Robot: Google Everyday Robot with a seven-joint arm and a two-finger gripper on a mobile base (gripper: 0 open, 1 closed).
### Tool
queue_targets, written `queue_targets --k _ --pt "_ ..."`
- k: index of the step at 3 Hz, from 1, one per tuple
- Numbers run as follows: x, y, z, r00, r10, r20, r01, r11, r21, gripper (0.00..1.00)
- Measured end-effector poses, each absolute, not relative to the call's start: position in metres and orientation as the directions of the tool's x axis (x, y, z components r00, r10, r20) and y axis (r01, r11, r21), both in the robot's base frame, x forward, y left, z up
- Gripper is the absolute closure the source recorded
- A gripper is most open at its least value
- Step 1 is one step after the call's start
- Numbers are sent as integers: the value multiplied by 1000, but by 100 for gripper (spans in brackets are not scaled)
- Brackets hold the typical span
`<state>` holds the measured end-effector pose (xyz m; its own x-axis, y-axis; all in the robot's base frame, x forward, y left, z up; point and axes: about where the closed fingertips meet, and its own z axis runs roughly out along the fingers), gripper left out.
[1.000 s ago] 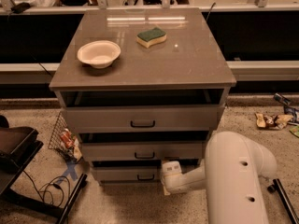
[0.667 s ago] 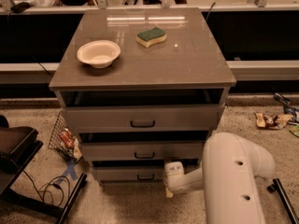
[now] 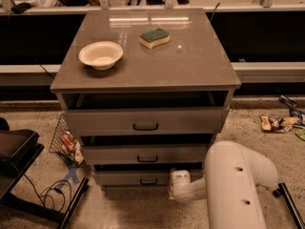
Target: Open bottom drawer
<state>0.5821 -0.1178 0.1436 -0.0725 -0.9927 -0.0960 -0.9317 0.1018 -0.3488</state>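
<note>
The grey cabinet (image 3: 143,75) has three drawers, all closed. The bottom drawer (image 3: 119,178) is the lowest and shortest front, with a small black bar handle (image 3: 148,181). A dark gap shows above it. My white arm (image 3: 233,185) reaches in from the lower right. The gripper (image 3: 175,184) sits low in front of the bottom drawer, just right of its handle. Only its white wrist end shows.
A white bowl (image 3: 100,55) and a green-and-yellow sponge (image 3: 154,37) lie on the cabinet top. A wire basket with wrappers (image 3: 66,142) stands on the floor at left, next to a black stand and cables (image 3: 33,194). Litter (image 3: 281,122) lies on the right floor.
The gripper has shifted slightly to the right along the bottom drawer front. The drawers look unchanged.
</note>
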Motion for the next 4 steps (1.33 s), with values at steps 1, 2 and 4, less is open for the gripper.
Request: queue_targets --k 1,2,4 --pt "580 -118 142 -79 -992 -99 -933 108 -343 59" --pt "580 -118 144 -79 -992 -99 -933 108 -343 84" --pt "580 -118 146 -79 -992 -99 -933 108 -343 100"
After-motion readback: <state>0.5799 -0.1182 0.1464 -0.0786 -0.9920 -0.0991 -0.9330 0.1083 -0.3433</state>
